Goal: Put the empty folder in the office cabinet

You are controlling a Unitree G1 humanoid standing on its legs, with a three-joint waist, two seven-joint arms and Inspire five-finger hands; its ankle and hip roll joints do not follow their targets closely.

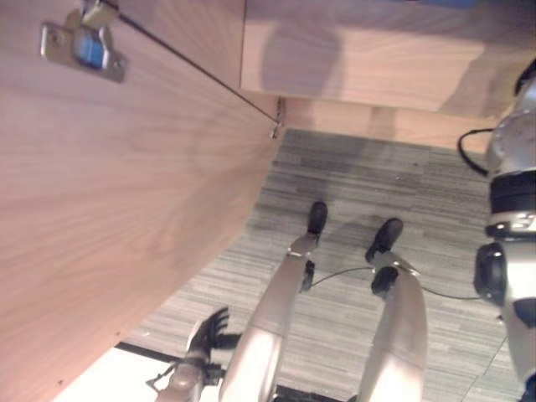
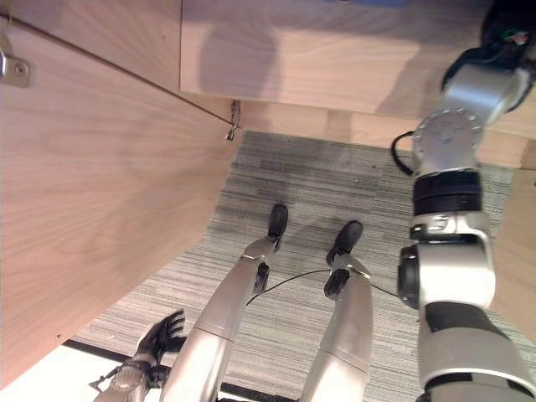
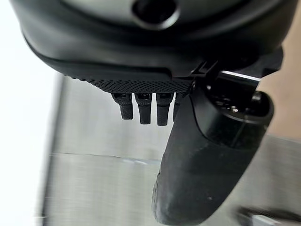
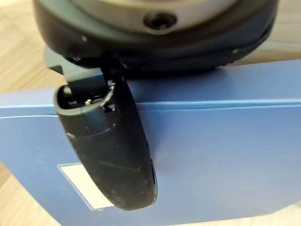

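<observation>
floor: grey striped carpet (image 1: 360, 193), centre to 5 o'clock
strip: white surface (image 1: 109, 381) at 7 o'clock, dark edge against the carpet

One blue folder (image 4: 221, 155), one wooden cabinet door (image 1: 109, 209)

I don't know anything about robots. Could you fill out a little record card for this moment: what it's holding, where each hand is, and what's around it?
Held item: blue folder with a white label, seen in the right wrist view
Right hand: right hand, thumb lying across the folder's face; its fingers are hidden, so the grasp cannot be confirmed
Left hand: left hand, hanging low beside the cabinet door, fingers relaxed, holding nothing
Cabinet: wooden cabinet door swung open at the robot's left, metal hinge on it
Floor: grey striped carpet
</observation>
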